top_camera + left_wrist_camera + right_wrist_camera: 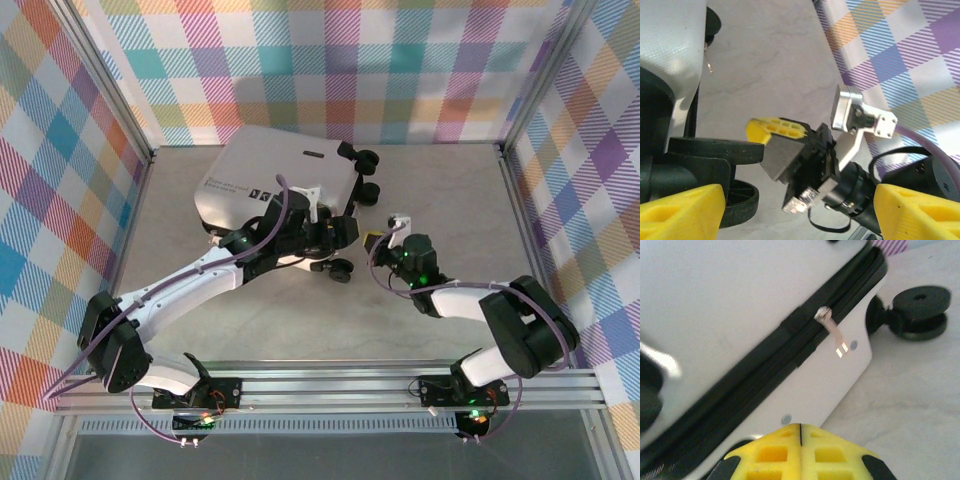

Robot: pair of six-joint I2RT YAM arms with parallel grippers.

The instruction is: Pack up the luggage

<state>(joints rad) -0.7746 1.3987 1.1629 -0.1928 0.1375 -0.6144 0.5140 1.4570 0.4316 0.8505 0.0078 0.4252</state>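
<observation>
Closed white luggage, upper centre of the top view.
Glossy shell, black zipper seam, black wheels; left gripper spread, right gripper pressed together.

The luggage lies on the surface, toward the far left. The left pincer sits at its near right corner, with the right pincer just to the right.

Grey marbled table — plaid cloth walls round it, alu rail at near edge
</observation>
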